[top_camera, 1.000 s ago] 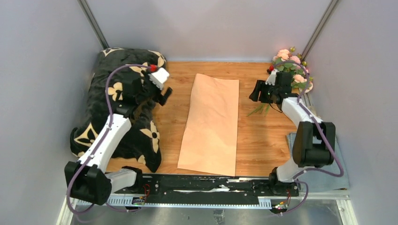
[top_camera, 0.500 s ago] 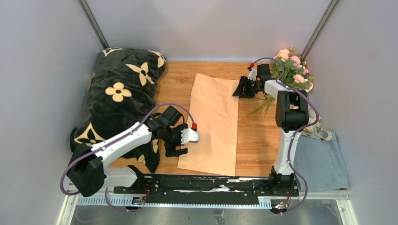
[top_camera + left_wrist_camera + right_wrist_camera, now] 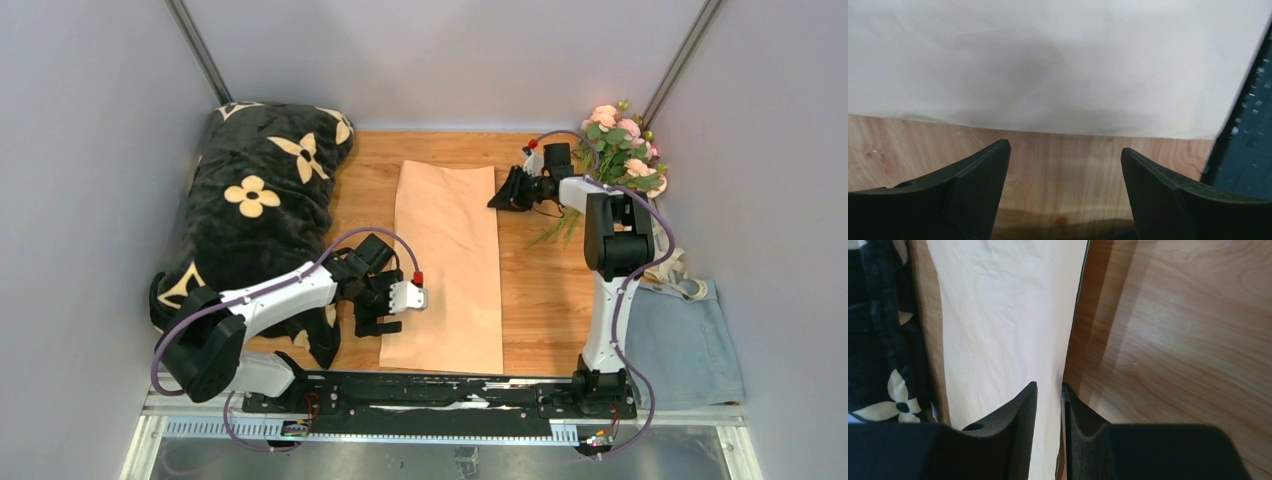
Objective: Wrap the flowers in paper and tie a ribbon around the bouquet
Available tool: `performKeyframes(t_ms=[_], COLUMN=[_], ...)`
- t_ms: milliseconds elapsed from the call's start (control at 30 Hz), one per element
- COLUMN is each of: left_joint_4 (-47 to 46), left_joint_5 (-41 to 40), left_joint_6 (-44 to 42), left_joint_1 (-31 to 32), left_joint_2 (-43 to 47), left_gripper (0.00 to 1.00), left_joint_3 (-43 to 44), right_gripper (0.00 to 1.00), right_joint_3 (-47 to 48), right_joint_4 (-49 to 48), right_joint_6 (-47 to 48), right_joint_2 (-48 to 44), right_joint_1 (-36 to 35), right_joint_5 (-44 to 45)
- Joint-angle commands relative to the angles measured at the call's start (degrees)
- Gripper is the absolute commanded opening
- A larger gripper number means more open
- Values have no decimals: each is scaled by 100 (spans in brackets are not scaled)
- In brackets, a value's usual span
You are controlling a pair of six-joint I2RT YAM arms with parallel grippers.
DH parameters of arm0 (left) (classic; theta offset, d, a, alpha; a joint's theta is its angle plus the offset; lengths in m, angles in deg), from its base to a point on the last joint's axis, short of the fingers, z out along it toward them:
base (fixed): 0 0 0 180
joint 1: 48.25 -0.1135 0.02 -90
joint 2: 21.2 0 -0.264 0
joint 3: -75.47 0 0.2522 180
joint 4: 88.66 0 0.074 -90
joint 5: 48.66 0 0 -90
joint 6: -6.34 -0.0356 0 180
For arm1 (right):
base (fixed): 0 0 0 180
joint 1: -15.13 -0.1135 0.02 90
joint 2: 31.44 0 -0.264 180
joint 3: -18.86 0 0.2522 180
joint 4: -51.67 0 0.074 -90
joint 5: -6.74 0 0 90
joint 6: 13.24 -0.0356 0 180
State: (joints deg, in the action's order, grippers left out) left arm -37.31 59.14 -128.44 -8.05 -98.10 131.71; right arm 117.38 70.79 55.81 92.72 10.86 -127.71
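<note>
1. Left wrist view: the step in hand looks like squaring up the paper (image 3: 1058,65) before any flowers go on it. The left pincer (image 3: 1065,147) is spread wide and empty, low over the worktop (image 3: 908,137). The paper's left edge is just ahead of its fingertips, not touching.
2. Mid-worktop: the paper lies peach face up, its long side running near to far. The black flowered blanket (image 3: 255,200) is just beside it on the left, bare wood on the right. A grey-blue cloth (image 3: 690,345) sits at the near right, well apart.
3. Far right corner of the paper: the right pincer (image 3: 1049,386) has its jaws almost together, with the sheet's right edge running between them. The edge rides off the wood with a shadow under it and a thin olive line of the underside shows, so I judge it pinched.
4. Far right corner of the worktop: the flowers (image 3: 620,140) lie behind the right arm, stems pointing toward the paper. They are apart from the sheet and in neither pincer.
5. I cannot pick out the ribbon for sure.
6. Next move, my guess: the left pincer needs to close on its edge so both ends can shift or fold the sheet. The paper is thin, so one-sided pulling may skew or crease it.
</note>
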Motion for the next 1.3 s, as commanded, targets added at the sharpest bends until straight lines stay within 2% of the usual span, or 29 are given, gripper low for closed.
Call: performKeyframes(t_ms=[0,133,400,433,533,567,667,767,900,1000,1067,1167,1267], left_joint_4=[-686,-1441,-2119,-2126,-2072,-2016,-1640,-1096,-152,372,1095,2059,2392], left_joint_5=[-511,-1104,-1476,-1507,-1583,-1594,-1344,-1126,-1171,-949,-951,-1400,-2076], left_joint_6=[-27,-100,-205,-221,-229,-235,-241,-124,-75,15,151,224,325], left_joint_1=[22,22,22,22,14,-5,-259,-607,-672,-646,-637,-636,-430], left_joint_2=[-146,-256,-439,-454,-386,-331,102,409,366,208,-17,-126,175], left_gripper=[91,91,91,91,91,91,92,93,97,97,95,93,93], left_joint_3=[-235,-529,-791,-789,-731,-689,-414,222,1196,1841,2461,3145,3563], right_gripper=[28,27,28,24,1,0,0,0,0,0,0,0,0], right_joint_3=[-153,-279,-704,-754,-859,-875,-1027,-1352,-1802,-2118,-2241,-2488,-2869], right_joint_4=[-471,-649,-704,-704,-666,-609,-559,-666,-702,-866,-766,-762,-1171], right_joint_6=[-348,-357,-240,-228,-196,-183,-355,-725,-1246,-1638,-1734,-1948,-2469], right_joint_2=[104,-36,-219,-254,-457,-577,-1175,-2107,-3518,-4303,-4768,-5435,-6008], right_joint_1=[-208,-369,-700,-717,-715,-709,-616,-448,-399,-405,-448,-641,-1044], right_joint_5=[-431,-548,-614,-617,-582,-533,-44,627,1782,2322,2706,3323,3998])
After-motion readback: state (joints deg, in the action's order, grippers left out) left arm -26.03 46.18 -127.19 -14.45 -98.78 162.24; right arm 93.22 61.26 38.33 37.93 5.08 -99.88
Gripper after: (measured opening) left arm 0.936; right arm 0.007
